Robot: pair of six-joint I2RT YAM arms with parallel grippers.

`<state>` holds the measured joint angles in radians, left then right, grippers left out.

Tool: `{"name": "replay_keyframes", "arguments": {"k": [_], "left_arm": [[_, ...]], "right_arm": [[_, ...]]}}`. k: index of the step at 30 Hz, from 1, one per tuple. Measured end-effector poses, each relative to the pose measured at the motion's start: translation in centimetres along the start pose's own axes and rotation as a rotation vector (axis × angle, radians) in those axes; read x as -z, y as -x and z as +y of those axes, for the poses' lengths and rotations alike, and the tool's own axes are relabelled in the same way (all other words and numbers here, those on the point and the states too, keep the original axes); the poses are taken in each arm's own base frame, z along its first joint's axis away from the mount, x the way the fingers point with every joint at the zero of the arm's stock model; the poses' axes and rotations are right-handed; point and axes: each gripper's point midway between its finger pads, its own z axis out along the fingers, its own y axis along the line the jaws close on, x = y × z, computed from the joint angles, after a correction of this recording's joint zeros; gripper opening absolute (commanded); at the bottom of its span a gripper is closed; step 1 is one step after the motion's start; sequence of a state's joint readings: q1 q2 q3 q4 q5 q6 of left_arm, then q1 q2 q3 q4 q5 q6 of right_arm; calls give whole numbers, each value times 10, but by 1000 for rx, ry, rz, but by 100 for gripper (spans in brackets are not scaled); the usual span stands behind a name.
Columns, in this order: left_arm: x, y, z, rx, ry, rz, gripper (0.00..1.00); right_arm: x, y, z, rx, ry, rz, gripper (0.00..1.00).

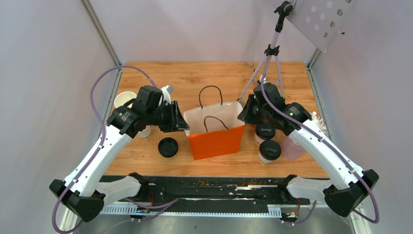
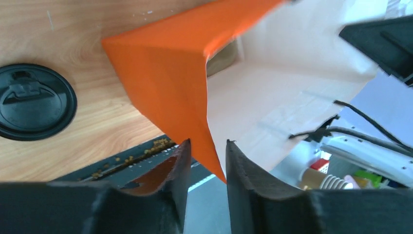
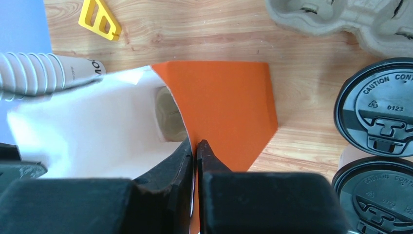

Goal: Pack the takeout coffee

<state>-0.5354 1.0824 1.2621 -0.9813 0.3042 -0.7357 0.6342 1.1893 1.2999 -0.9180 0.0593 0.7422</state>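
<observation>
Right of the right fingers (image 3: 263, 204), two lidded cups (image 3: 377, 114) run off the picture's edge, their paper walls mostly hidden beneath the lids; the pulp tray (image 3: 336, 17) beyond them is cropped; left of the left fingers (image 2: 248, 190), the loose lid (image 2: 34, 102) is cut off.

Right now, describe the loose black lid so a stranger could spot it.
Find the orange paper bag mid-table. On its left in the top view, a black lid lies flat on the wood. Unlike the lidded cups opposite, it caps nothing.
</observation>
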Motion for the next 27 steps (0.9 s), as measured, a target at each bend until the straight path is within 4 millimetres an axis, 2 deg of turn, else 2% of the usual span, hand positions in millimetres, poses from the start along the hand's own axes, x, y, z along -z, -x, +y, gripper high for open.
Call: {"name": "replay_keyframes", "arguments": {"k": [3, 5, 12, 14, 16, 17, 20, 21, 22, 23, 25, 27], "left_arm": [[-1, 3, -4, 10, -15, -10, 8], [-2, 6, -6, 6, -24, -20, 0], [-11, 30, -17, -71, -12, -20, 0], [-14, 32, -16, -92, -4, -12, 14], [-15, 33, -13, -105, 14, -6, 42], [-14, 33, -11, -111, 25, -5, 50], [-7, 36, -11, -125, 45, -16, 63], [-4, 38, -12, -123, 48, -25, 67], [-2, 39, -13, -124, 49, -31, 71], [0, 41, -14, -124, 54, -37, 77], [4, 43, -13, -123, 68, -46, 95], [7, 44, -9, -128, 93, -55, 100]], "right_arm": [[3, -3, 2, -9, 18, 9, 17], [5, -6, 4, -13, 34, 24, 21], [12, -15, 7, 17, 72, 68, 38], [16, -19, 7, 36, 81, 80, 46], [23, -21, 4, 64, 81, 92, 54], [27, -21, 4, 80, 81, 91, 59], [44, -14, 3, 132, 87, 64, 75], [51, -10, 4, 155, 92, 45, 84], [59, -4, 5, 176, 99, 16, 97], [67, 1, 5, 194, 105, -11, 100], [82, 10, 5, 228, 116, -64, 100], [96, 17, 4, 260, 126, -114, 100]]}}
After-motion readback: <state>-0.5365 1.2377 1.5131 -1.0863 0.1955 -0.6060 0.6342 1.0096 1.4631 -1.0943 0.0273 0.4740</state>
